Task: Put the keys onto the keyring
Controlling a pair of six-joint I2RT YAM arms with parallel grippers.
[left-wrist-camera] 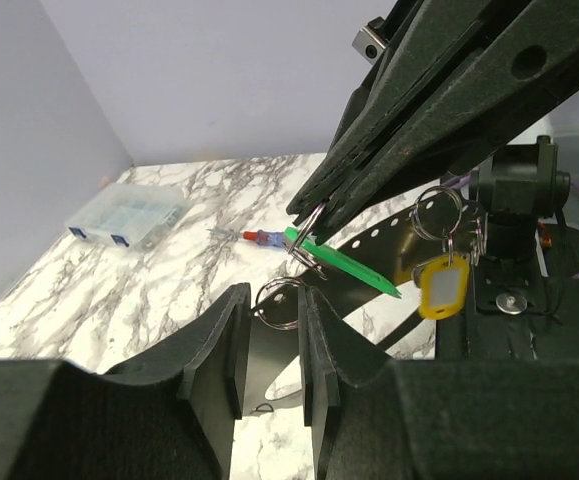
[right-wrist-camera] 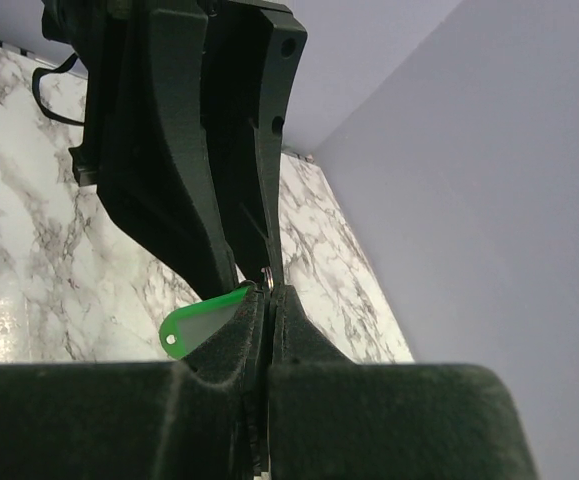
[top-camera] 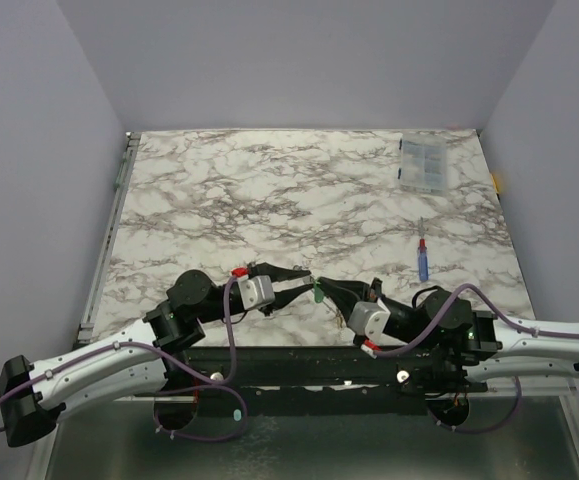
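Note:
My left gripper [top-camera: 304, 282] and right gripper [top-camera: 326, 291] meet tip to tip at the table's near middle. In the left wrist view a grey metal keyring [left-wrist-camera: 277, 327] sits between my left fingertips [left-wrist-camera: 274, 300], touching both. My right gripper [left-wrist-camera: 307, 215] is shut on the small ring of the green key [left-wrist-camera: 344, 262], just above the keyring. In the right wrist view the green key [right-wrist-camera: 201, 325] sticks out left of the shut jaws [right-wrist-camera: 267, 295]. The pale yellow key [left-wrist-camera: 442, 287] hangs from metal rings [left-wrist-camera: 439, 213] beside the right arm.
A blue stick with a red tip [top-camera: 423, 260] lies at the right of the marble table [top-camera: 269, 190]. A clear plastic box [top-camera: 424, 163] lies at the back right. The table's black near edge [top-camera: 299, 360] runs just below both grippers.

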